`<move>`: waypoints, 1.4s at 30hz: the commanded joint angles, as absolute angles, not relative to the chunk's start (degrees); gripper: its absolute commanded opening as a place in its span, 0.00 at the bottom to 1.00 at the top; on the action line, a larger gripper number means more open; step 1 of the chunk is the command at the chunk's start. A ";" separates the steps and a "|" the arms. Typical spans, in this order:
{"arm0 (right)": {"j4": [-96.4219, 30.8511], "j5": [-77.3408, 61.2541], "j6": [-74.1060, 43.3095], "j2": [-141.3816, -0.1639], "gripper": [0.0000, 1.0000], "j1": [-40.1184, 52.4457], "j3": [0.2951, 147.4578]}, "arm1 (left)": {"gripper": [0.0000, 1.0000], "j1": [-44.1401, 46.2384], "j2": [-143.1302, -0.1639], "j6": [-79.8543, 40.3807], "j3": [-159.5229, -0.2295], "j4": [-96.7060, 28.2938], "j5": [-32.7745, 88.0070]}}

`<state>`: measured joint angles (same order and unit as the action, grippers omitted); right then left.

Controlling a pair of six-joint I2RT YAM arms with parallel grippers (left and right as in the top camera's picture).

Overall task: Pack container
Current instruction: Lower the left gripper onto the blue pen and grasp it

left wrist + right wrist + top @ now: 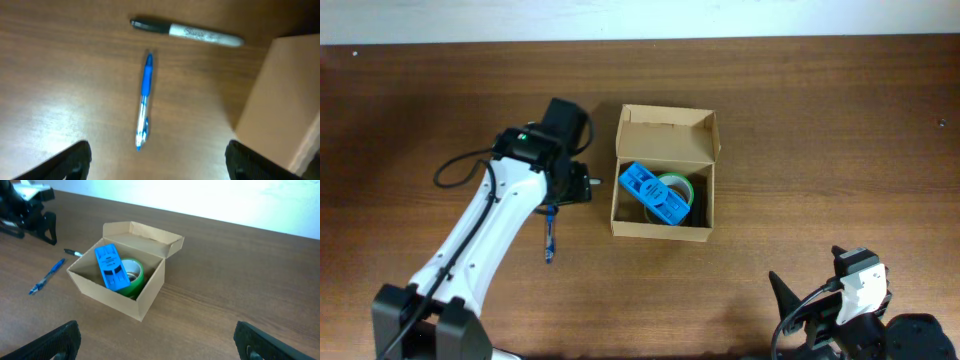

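Cardboard box (660, 231), just one, sits in the middle of the overhead frame on the brown wooden table (820, 120). Its hinged lid (665, 138) is folded back on the far side, toward the top of the frame. Two things lie inside it: one flat blue plastic case (655, 192), tilted, and one roll of green tape (684, 186) that the case leans on.

Two writing tools lie on the table left of the box. One is a blue pen (550, 235), below the left arm's wrist in the overhead frame. The other is a black-capped marker (187, 32), which runs across the top of the left wrist frame, apart from the pen's tip.

Two arms are in view. The left gripper (157, 162) hangs over the pen near the box's left wall, with its two dark fingers (75, 160) spread wide at the lower corners and nothing between them. The right gripper (160, 342) is at the lower right of the overhead frame, well apart from the box, its jaws also wide apart and empty.
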<state>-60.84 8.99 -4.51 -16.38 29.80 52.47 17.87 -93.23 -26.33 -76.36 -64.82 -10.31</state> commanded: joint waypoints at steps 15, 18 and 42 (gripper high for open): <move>-60.66 9.69 -4.97 -16.21 0.99 29.50 52.38 | 0.76 9.89 -99.07 -13.13 -60.93 -51.77 -2.52; -60.64 9.72 -4.97 -16.21 0.99 29.50 52.38 | 0.74 9.89 -101.69 -13.13 -60.93 -49.76 -2.55; -60.66 9.72 -4.97 -16.21 0.99 29.50 52.38 | 0.12 8.93 -108.16 -11.90 -60.95 -44.40 -1.23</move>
<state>-60.84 9.02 -4.51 -16.38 29.80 52.47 9.28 -105.41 -12.38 -61.45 -45.80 -1.89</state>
